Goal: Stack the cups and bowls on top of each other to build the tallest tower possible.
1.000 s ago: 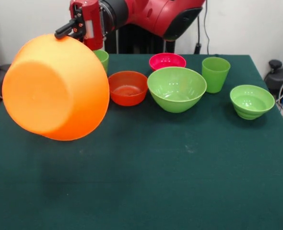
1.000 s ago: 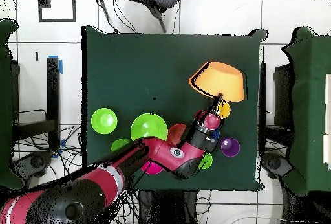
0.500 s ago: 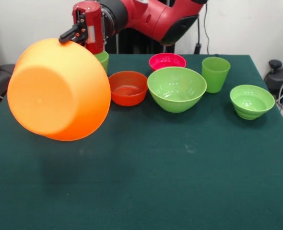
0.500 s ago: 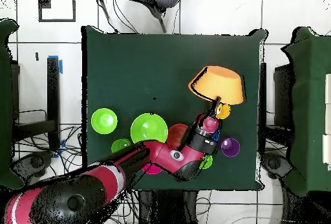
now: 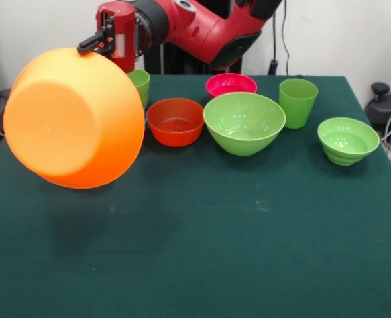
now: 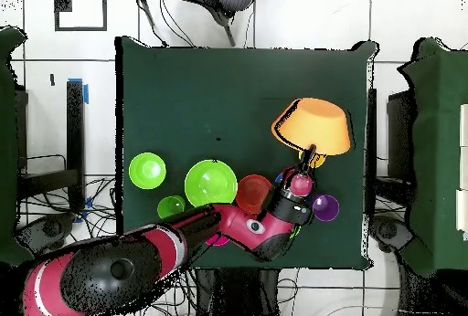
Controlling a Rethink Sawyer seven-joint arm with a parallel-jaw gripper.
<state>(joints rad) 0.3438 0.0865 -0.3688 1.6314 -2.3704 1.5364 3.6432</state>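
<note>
**Orange bowl aloft, left side**

I see the huge orange bowl [image 5: 74,118] hanging tipped above the table [image 5: 248,252], its rim pinched by the gripper [image 5: 93,44]. Along the far edge, I count the large light green bowl [image 5: 244,123], red-orange bowl [image 5: 175,121], small green bowl [image 5: 347,140], pink bowl [image 5: 230,84], green cup [image 5: 297,101].

Dark green cloth-covered worktop [image 5: 248,252] before a plain white wall [image 5: 354,33], a black cable [image 5: 283,36] hanging against it. From overhead, white tiled floor [image 6: 274,20], loose cables [image 6: 55,226], a chair [image 6: 206,0] beyond the far edge.
</note>
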